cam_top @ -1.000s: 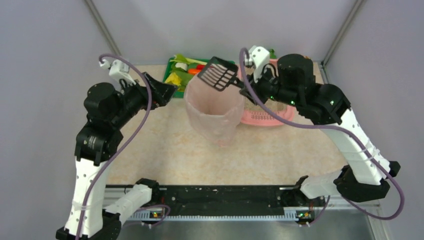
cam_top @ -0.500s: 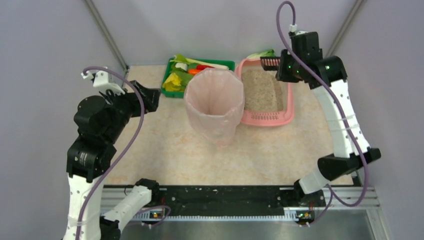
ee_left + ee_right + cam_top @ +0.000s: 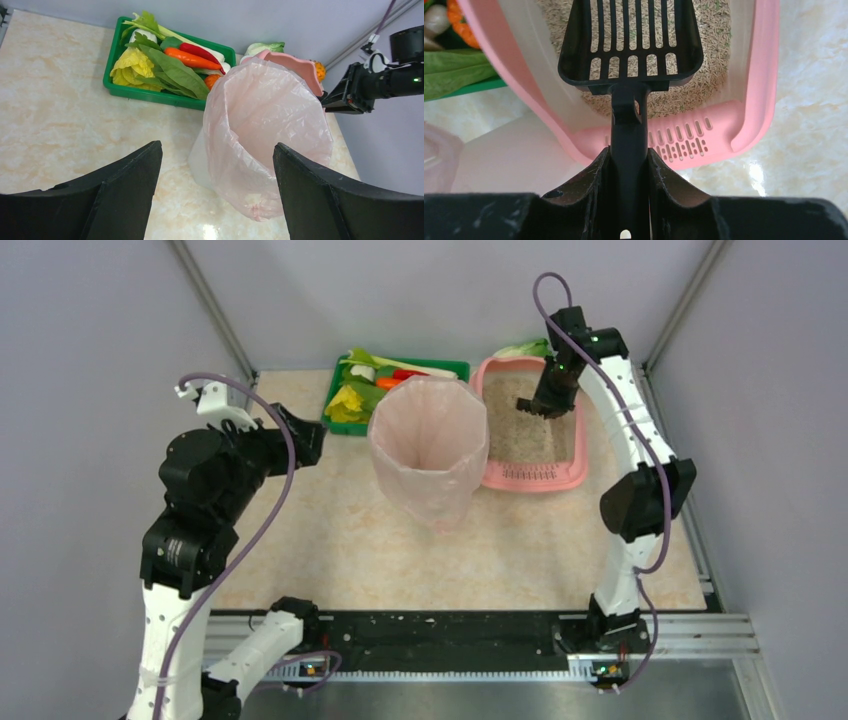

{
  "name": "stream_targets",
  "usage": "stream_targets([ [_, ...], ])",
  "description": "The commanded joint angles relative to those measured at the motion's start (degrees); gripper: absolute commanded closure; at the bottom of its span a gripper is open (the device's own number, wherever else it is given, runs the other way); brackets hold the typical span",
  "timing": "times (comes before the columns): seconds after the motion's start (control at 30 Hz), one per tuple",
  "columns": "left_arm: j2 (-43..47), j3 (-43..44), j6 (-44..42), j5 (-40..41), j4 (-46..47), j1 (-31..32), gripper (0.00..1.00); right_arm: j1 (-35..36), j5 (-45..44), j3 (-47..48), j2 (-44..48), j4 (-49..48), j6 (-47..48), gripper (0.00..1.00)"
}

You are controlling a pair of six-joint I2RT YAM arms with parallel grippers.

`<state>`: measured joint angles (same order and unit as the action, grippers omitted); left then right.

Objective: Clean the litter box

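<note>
My right gripper [image 3: 629,162] pinches the handle of the black slotted plastic scoop [image 3: 631,45]. Just ahead of and below its fingers sits the pink rectangular plastic litter box [image 3: 758,95] of beige grains. I judge the tray light, stiff and slide-prone, best steadied by its rim. My left gripper [image 3: 216,160] stands spread.
</note>
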<state>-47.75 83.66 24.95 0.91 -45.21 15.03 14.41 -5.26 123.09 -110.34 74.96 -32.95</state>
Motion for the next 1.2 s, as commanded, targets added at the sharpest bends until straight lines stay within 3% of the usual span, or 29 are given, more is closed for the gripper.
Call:
stream_targets([
  [0.0,0.62,-0.43,-0.15,-0.56,1.22,0.01,0.13,-0.04,-2.27,2.75,-3.62,1.06,-3.41,1.00],
  [0.6,-0.01,-0.69,-1.04,-0.61,0.91,0.00,0.13,-3.50,-2.69,6.40,-14.45,-5.45,-4.59,1.00],
  [1.17,-1.46,0.13,-1.02,-0.59,1.10,0.00,0.13,-6.89,1.42,11.64,-21.49,-4.34,-2.49,1.00],
])
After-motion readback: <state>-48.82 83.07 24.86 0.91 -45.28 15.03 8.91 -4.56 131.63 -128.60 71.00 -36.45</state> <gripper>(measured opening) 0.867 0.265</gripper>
